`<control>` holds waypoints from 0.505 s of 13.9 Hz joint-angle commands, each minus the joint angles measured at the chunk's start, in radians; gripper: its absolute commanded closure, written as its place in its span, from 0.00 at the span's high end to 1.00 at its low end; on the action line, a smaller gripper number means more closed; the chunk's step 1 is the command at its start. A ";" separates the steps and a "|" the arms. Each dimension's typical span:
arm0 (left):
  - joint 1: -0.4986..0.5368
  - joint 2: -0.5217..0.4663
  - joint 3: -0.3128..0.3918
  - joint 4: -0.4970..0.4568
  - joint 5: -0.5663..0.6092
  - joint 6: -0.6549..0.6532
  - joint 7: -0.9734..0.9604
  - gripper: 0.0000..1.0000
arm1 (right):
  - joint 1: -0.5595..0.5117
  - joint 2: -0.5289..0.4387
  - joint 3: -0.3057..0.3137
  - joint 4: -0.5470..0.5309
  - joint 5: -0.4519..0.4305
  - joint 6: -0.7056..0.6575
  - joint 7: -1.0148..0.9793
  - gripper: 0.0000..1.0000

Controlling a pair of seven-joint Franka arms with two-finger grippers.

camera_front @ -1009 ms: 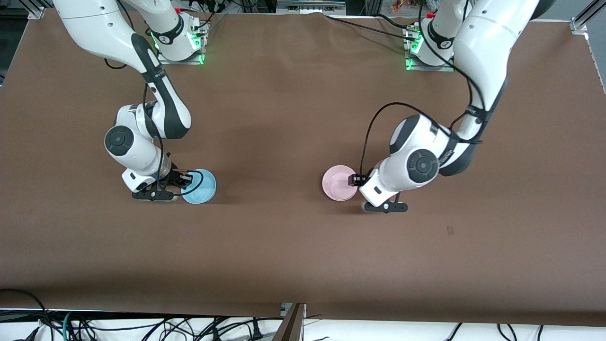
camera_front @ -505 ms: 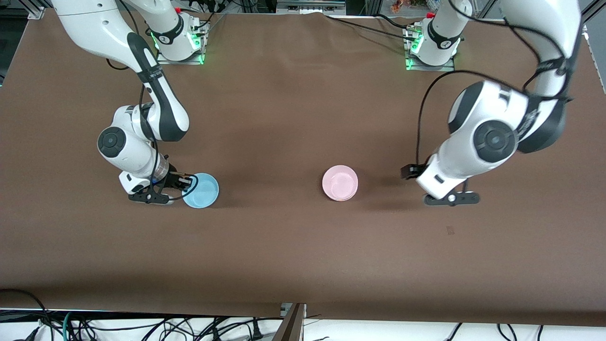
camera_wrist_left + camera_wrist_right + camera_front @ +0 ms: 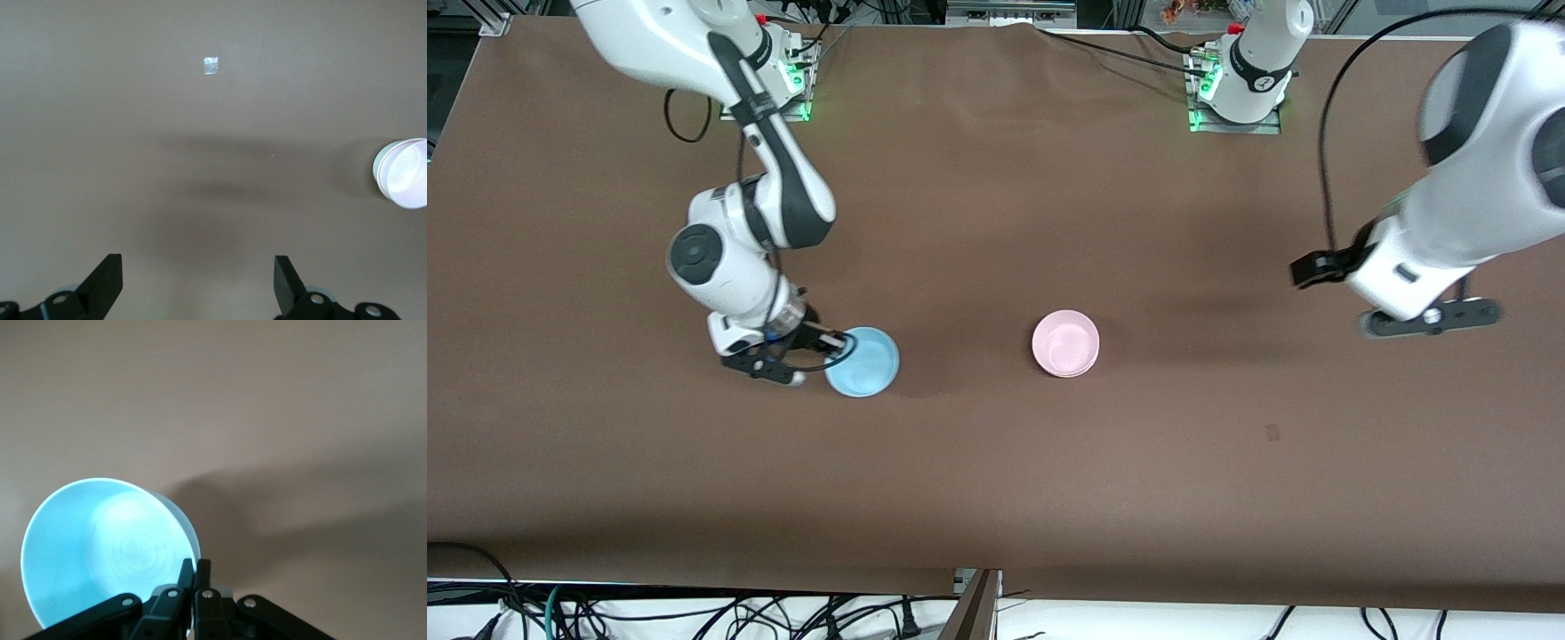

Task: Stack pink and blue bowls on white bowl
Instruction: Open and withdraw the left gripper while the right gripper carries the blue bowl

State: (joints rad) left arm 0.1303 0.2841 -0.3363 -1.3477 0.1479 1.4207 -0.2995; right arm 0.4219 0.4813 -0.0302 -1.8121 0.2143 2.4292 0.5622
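Note:
My right gripper (image 3: 838,342) is shut on the rim of the light blue bowl (image 3: 864,363) and holds it tilted, just above the brown table; the right wrist view shows the shut fingers (image 3: 193,570) on the bowl's edge (image 3: 93,547). The pink bowl (image 3: 1065,343) stands mid-table, toward the left arm's end from the blue one. In the left wrist view the pink bowl (image 3: 408,175) sits in the white bowl, of which only a pale rim (image 3: 377,170) shows. My left gripper (image 3: 1432,318) is open and empty (image 3: 197,283), high over the table near the left arm's end.
A small pale square mark (image 3: 211,65) lies on the brown table cover, seen as a faint patch (image 3: 1272,433) nearer the front camera. The arm bases (image 3: 1236,84) stand along the table's back edge. Cables hang below the front edge.
My left gripper has let go of the pink bowl and drawn away, up and toward the left arm's end. My right gripper has carried the blue bowl toward the pink bowl.

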 commanded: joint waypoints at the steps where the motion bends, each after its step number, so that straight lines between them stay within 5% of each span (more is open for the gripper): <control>1: 0.012 -0.025 0.064 0.053 0.006 -0.069 0.188 1.00 | 0.052 0.003 0.003 0.080 0.026 -0.059 0.173 0.00; 3: 0.002 -0.097 0.134 -0.026 -0.011 -0.049 0.282 1.00 | 0.102 0.035 0.012 0.144 0.045 -0.058 0.347 0.00; 7: 0.002 -0.340 0.224 -0.403 -0.102 0.242 0.295 1.00 | 0.250 0.199 0.013 0.330 0.051 -0.045 0.598 0.00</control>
State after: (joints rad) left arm 0.1388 0.1180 -0.1552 -1.5037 0.1023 1.5188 -0.0321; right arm 0.6018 0.5625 -0.0090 -1.6253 0.2460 2.3893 1.0505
